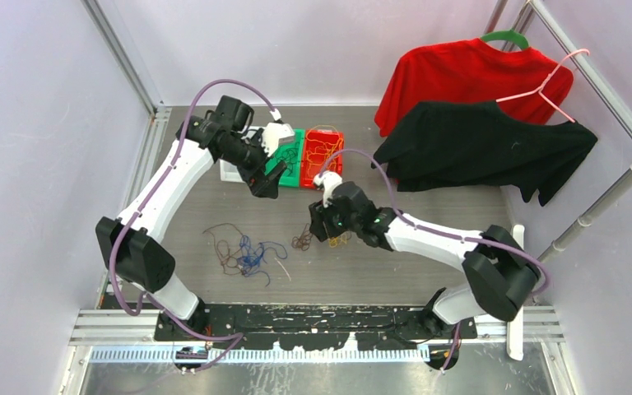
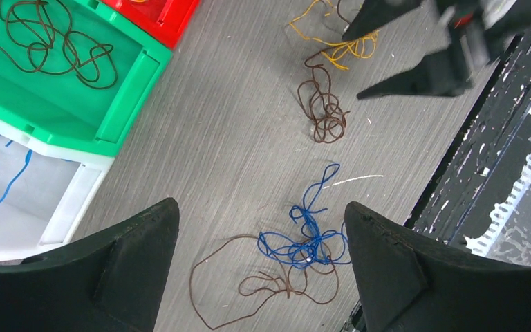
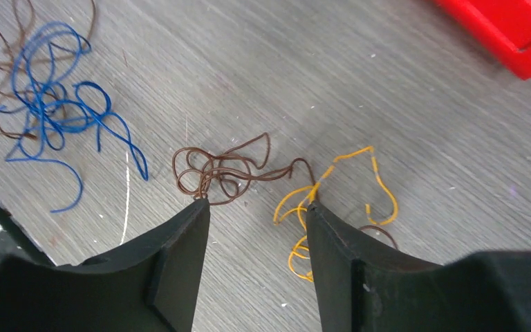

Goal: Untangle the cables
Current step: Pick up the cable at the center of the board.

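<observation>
While our right tool [image 3: 257, 206] hung low, jaws apart and empty, over the brown-and-yellow cables [image 3: 213, 171] on the worktop [image 3: 387, 83] near the green bin [image 2: 130, 86], our left tool [image 2: 259, 205] gaped empty. We judged the next move was to pinch brown away from yellow.
</observation>
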Motion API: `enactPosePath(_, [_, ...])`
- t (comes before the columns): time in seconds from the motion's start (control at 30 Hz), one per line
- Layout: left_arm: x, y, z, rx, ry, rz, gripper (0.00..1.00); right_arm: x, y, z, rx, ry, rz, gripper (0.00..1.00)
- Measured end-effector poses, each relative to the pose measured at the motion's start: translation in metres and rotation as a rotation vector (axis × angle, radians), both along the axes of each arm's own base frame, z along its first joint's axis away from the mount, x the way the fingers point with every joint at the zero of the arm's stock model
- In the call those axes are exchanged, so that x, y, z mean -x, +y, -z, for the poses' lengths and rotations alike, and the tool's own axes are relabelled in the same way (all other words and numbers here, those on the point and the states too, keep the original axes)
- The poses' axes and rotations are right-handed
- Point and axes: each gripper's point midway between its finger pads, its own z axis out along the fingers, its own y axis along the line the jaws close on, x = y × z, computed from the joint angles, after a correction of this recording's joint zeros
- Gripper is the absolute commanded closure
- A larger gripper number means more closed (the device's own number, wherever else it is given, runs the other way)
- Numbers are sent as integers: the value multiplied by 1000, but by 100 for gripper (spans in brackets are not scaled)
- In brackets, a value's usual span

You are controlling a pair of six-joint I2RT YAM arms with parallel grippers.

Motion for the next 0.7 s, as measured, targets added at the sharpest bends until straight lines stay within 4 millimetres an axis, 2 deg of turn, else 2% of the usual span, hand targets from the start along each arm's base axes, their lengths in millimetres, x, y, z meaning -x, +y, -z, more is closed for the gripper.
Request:
enactPosePath(0.13, [1,1,-4,6,-7,-11,11,6,7,25,150,1,-37,57])
enactPosePath(0.27, [4,5,-18,24,-41,-26,11,5,-7,49,293,-15,-18,63])
enactPosePath(0.33, [7,7,-28,38,-67,-34,12,3,-13,52,336,-29,-3,64])
enactPosePath(0.5, [15,11,-43,56,-107,-36,12,-3,-17,44,355,-64,20,62])
enactPosePath(0.7, [17,11,-45,59,-113,-36,12,-4,-16,9,280,-112,40,45])
